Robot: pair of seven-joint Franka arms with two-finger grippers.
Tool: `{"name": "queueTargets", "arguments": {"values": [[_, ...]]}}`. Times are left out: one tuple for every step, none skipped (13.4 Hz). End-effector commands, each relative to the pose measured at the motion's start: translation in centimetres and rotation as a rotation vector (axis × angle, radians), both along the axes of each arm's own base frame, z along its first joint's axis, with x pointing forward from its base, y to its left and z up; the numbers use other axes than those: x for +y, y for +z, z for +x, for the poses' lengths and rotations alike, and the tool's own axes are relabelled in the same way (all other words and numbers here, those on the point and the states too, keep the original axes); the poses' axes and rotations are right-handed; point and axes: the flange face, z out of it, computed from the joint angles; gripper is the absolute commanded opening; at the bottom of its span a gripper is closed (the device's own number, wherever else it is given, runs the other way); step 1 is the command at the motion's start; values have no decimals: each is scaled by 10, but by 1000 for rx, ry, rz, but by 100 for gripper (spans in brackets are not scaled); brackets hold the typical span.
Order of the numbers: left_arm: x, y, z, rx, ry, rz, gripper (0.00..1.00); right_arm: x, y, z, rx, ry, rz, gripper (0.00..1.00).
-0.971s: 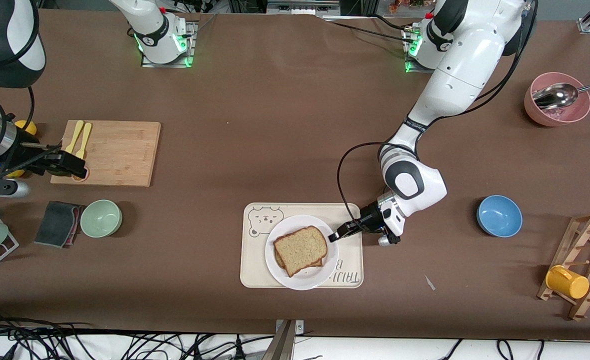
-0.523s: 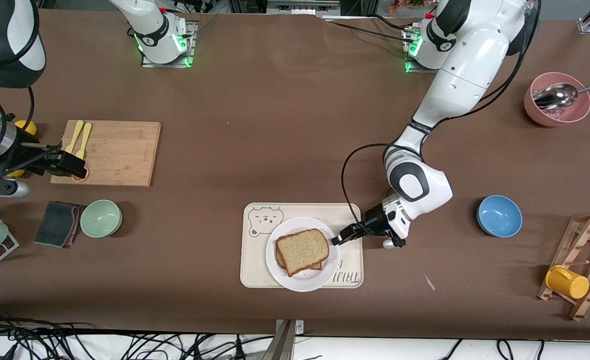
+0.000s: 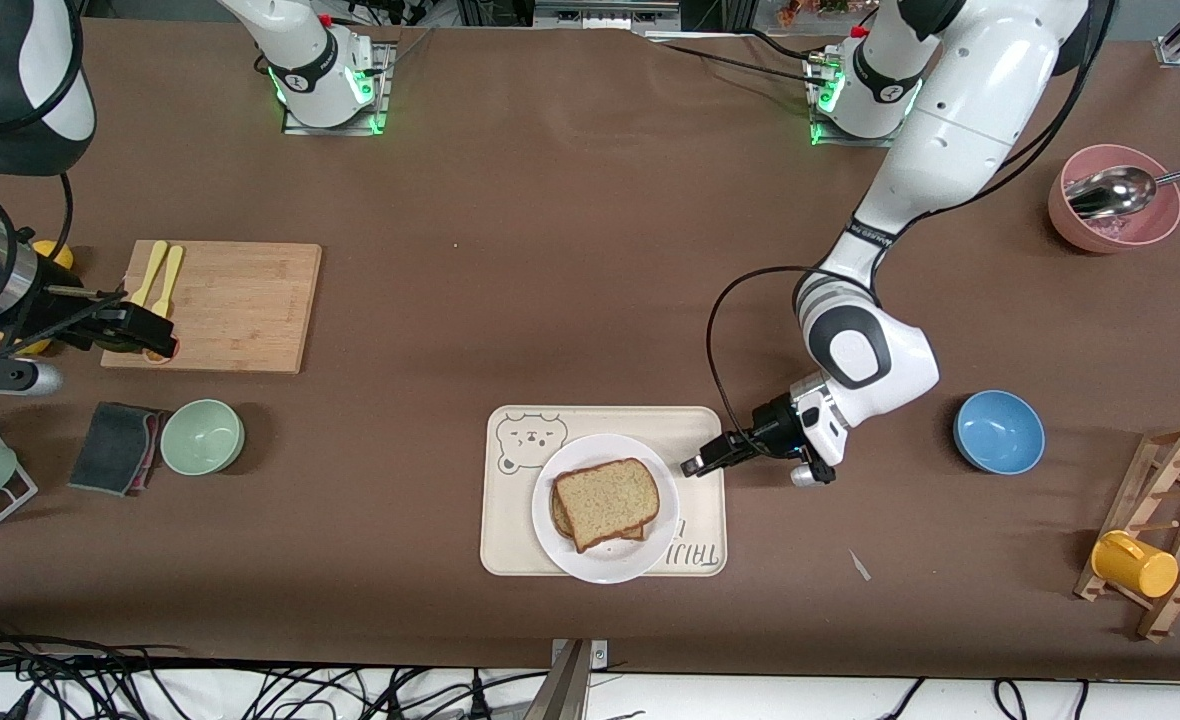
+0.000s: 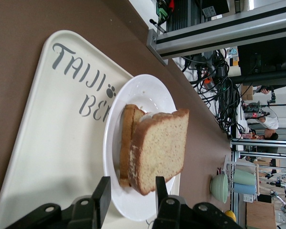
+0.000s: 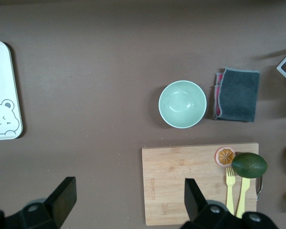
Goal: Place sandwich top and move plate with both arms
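1. On the cream tray (image 3: 510, 545), near the middle of the table and close to the front camera, sat the white plate (image 3: 560, 550). The sandwich top (image 3: 607, 499) lay on a lower slice, turned slightly askew so the lower slice's edge peeked out.
2. Over the tray's edge toward the left arm's end of the table hovered the left gripper (image 3: 691, 467). Its fingers (image 4: 102, 195) stood partly apart with nothing between them, clear of the bread and well above the plate rim.
3. Over the wooden cutting board (image 3: 240, 300), toward the right arm's end of the table, the right gripper (image 3: 155, 335) waited with its fingers (image 5: 62, 198) spread wide and empty.
4. Judged from this, the bread was already placed and the left gripper was drawing up and away from the plate.
5. To move the plate well, each gripper would likely need to take the rim on its own side, low and level.
6. Both arms should lift together at the same height, or the loose top slice could slide off.
7. The right arm had much ground to cover first, so the left should probably wait before pinching.
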Motion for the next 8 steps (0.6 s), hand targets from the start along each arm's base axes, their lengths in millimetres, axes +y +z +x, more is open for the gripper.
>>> {"name": "queueTargets", "arguments": {"values": [[12,23,-33,26,-30,34,60,0,4,-3,2,-20,-16,100],[21,25,-38,34,-23,39,66,-2,4,-4,7,-23,-17,100],[26,25,-42,39,-19,45,69,-5,5,-5,16,-31,-15,100],[27,26,-44,37,-25,54,71,-5,5,-8,31,-35,-15,100],[33,26,-43,30,-46,81,72,-4,6,-11,33,-41,-12,100],[43,26,-40,24,-57,104,73,-4,10,-15,33,-46,-13,100],[51,26,-38,17,-69,123,73,-4,13,-19,42,-44,-14,100],[58,28,-38,10,-86,147,73,-5,15,-24,59,-48,-14,100]]}}
